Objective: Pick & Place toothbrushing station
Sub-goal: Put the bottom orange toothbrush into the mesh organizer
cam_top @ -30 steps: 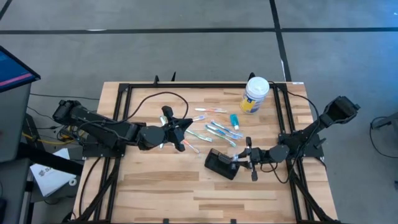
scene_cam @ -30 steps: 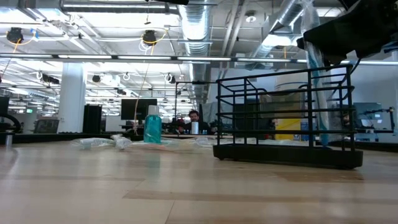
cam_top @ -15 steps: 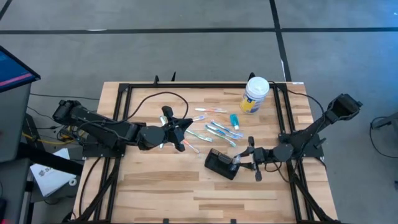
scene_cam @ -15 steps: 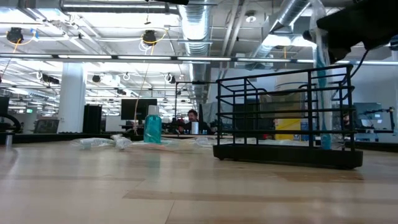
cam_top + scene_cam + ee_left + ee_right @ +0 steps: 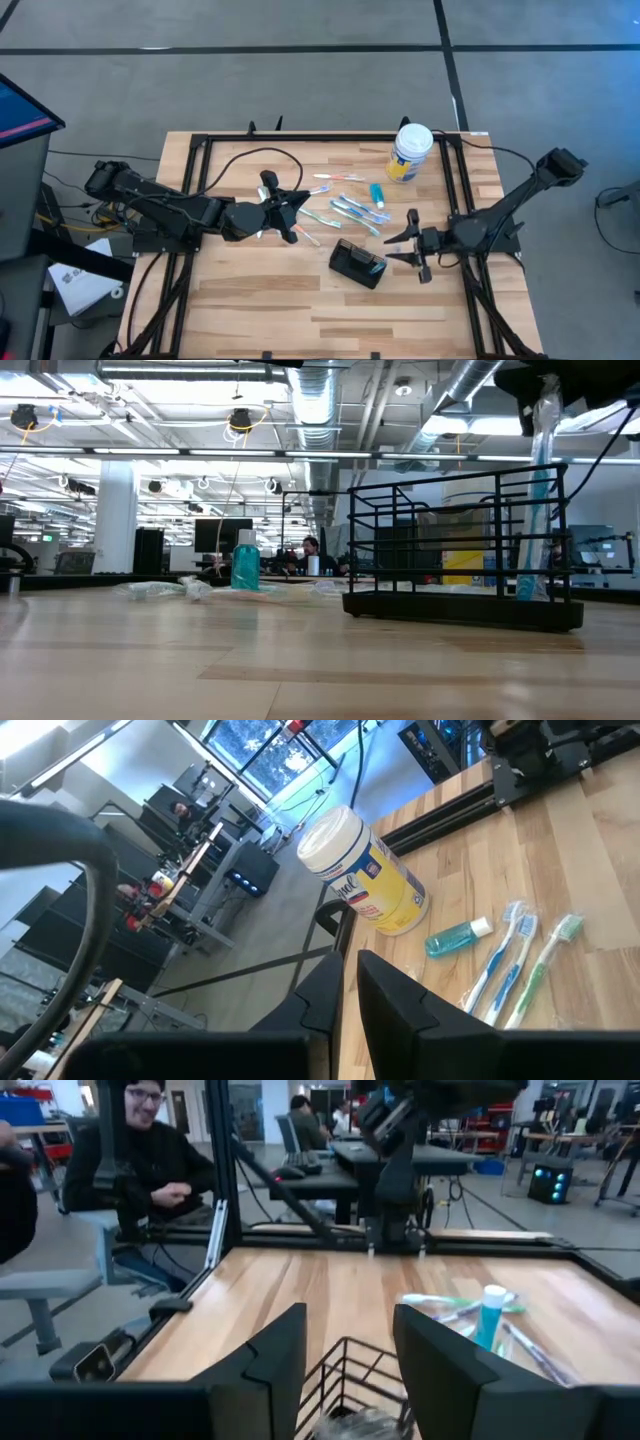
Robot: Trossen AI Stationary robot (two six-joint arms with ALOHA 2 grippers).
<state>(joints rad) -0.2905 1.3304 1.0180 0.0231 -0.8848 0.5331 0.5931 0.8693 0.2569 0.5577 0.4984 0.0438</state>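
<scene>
High view gives us the toothbrushing station (image 5: 358,265), a small black wire rack, standing on the wooden counter (image 5: 250,300) a little toward its right edge, with a toothbrush (image 5: 537,510) upright in it in the low view. We see the right gripper (image 5: 404,247) just beside the station on its right, apart from it, fingers partly open and holding nothing. The left gripper (image 5: 292,217) hovers near the middle of the counter, beside a scatter of toothbrushes (image 5: 350,208), and we see its fingers (image 5: 395,995) drawn narrow with nothing between them. A small blue bottle (image 5: 377,193) lies among the brushes, and a white-lidded yellow tub (image 5: 410,152) stands by the far edge.
</scene>
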